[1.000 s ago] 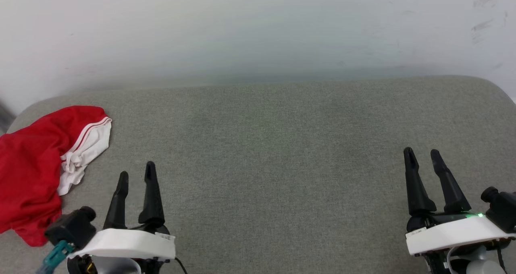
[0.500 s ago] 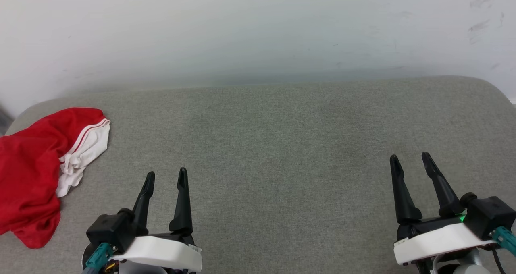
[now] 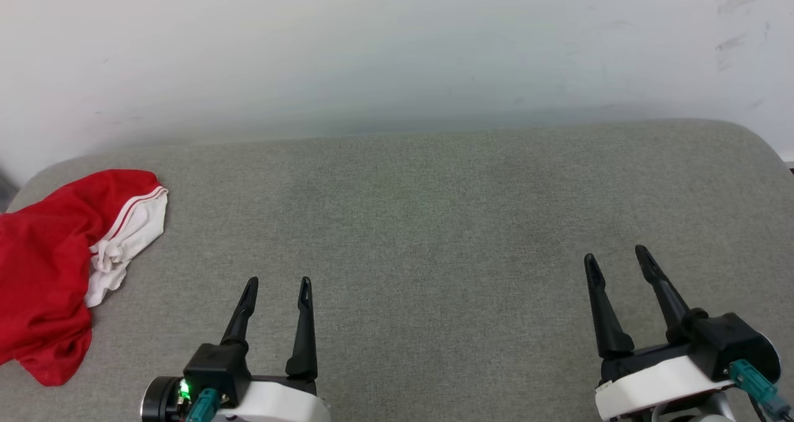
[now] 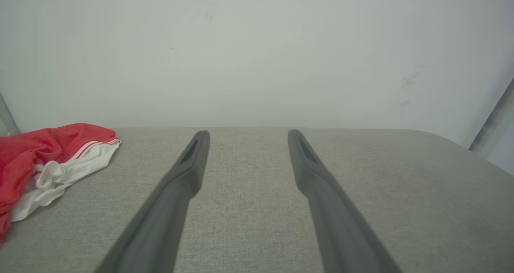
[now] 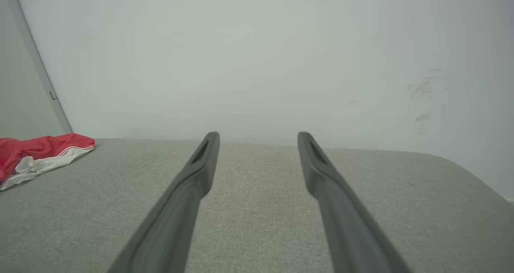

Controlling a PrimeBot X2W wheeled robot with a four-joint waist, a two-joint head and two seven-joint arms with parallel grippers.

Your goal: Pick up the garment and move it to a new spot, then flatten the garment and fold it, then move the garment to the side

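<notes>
The garment (image 3: 49,254) lies crumpled at the far left of the grey cushion, red with a white sleeve and striped trim turned up; it also sits at the left in the left wrist view (image 4: 52,160) and the right wrist view (image 5: 38,152). My left gripper (image 3: 278,282) is open at the lower left, well to the right of the garment, nothing between its fingers. My right gripper (image 3: 616,254) is open at the lower right, far from the garment, holding nothing. In both wrist views the two fingers stand spread over bare fabric (image 4: 245,133) (image 5: 257,135).
The grey fabric cushion (image 3: 422,223) spans the whole width, its rounded corners at far left and far right. A pale wall (image 3: 397,49) rises directly behind its far edge. The garment partly hangs past the cushion's left edge.
My left gripper has drawn to the right and down, away from the garment. The right gripper has shifted a little left and down. The garment lies as before.
</notes>
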